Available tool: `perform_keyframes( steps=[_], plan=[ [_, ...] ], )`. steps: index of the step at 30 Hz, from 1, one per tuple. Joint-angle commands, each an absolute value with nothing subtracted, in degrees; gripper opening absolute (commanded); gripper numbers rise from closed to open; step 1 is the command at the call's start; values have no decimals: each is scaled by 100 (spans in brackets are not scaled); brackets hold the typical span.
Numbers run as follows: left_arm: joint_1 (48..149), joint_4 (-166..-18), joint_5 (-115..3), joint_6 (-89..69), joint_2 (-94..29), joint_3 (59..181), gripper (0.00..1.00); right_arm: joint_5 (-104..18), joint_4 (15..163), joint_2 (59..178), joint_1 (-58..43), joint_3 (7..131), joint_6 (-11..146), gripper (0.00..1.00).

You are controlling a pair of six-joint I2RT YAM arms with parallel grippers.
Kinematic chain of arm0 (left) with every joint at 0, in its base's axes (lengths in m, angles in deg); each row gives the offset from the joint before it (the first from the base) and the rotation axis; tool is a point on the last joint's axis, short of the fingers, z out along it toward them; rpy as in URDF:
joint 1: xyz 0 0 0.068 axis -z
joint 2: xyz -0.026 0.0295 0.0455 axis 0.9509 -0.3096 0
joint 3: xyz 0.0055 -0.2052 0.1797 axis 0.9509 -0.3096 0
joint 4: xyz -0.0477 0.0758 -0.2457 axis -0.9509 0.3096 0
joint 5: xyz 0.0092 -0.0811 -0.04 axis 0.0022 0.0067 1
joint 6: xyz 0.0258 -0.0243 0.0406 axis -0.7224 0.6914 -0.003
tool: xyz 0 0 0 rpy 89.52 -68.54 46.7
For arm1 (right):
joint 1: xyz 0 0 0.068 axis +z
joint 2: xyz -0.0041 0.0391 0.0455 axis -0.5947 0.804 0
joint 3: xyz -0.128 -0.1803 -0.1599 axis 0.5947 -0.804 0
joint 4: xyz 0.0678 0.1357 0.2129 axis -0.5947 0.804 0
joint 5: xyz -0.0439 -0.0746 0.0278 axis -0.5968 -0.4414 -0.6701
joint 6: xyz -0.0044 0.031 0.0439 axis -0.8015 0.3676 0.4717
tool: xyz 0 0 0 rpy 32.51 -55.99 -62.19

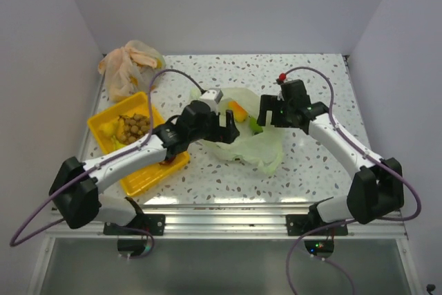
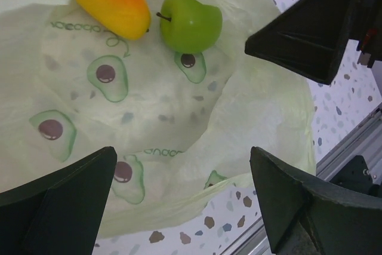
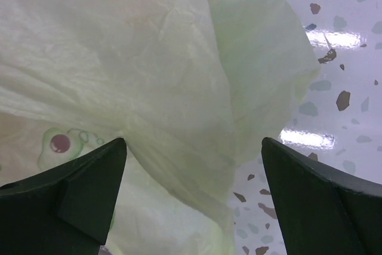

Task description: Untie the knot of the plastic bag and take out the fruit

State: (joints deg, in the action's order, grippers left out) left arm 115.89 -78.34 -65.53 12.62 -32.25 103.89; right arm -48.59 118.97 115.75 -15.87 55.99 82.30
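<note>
Left gripper (image 2: 182, 165): jaws apart, holding nothing, over plastic bag (image 2: 149, 106), frame centre.
Right gripper (image 3: 191, 171): jaws apart, over bag's edge.
Open room: tabletop (image 1: 304, 170), lower right.

Wide-spread left hand (image 2: 182, 153), wide-spread right hand (image 3: 194, 141)

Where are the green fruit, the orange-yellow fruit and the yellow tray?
green fruit (image 2: 191, 22): left wrist view, middle of its rounded body.
orange-yellow fruit (image 2: 113, 5): left wrist view, centre of its skin.
yellow tray (image 1: 148, 176): top view, bare floor near its front corner.
</note>
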Motion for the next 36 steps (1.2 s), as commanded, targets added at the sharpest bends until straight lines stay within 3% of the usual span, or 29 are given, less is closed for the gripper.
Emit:
perform_keyframes(
  steps=[1, 7, 10, 14, 15, 18, 19, 29, 33, 36],
  plan=[
    [12037, -8861, -6886, 1283, -3770, 10576, 100, -5527, 11929, 11865, -1557, 5779, 8157, 99],
    [12425, -9266, -6991, 1502, -4676, 10243, 100, -6083, 11296, 12225, -1645, 5409, 8166, 97],
    [12435, -9476, -6965, 1599, -4852, 9988, 100, -6039, 11041, 12498, -1689, 5383, 8052, 84],
    [12487, -9644, -6807, 1652, -5045, 9838, 100, -6074, 10961, 12727, -1715, 5435, 7850, 49],
    [12487, -9679, -6763, 1678, -5080, 9803, 100, -5970, 10970, 12727, -1707, 5444, 7806, 31],
    [12496, -9881, -6850, 1854, -5046, 9627, 100, -5567, 10961, 12482, -1698, 5523, 7638, 6],
    [12487, -10012, -6903, 1897, -5011, 9531, 100, -5417, 10944, 12385, -1689, 5558, 7603, 3],
    [12487, -10532, -7545, 2346, -4562, 8950, 100, -5028, 11357, 11602, -302, 6112, 7567, 0],
    [12479, -10602, -7563, 2460, -4615, 8854, 100, -5045, 11199, 11286, -283, 5762, 7594, 0],
    [12479, -10637, -7519, 2487, -4641, 8871, 100, -5719, 11277, 11268, -300, 5419, 7585, 0]
  ],
)
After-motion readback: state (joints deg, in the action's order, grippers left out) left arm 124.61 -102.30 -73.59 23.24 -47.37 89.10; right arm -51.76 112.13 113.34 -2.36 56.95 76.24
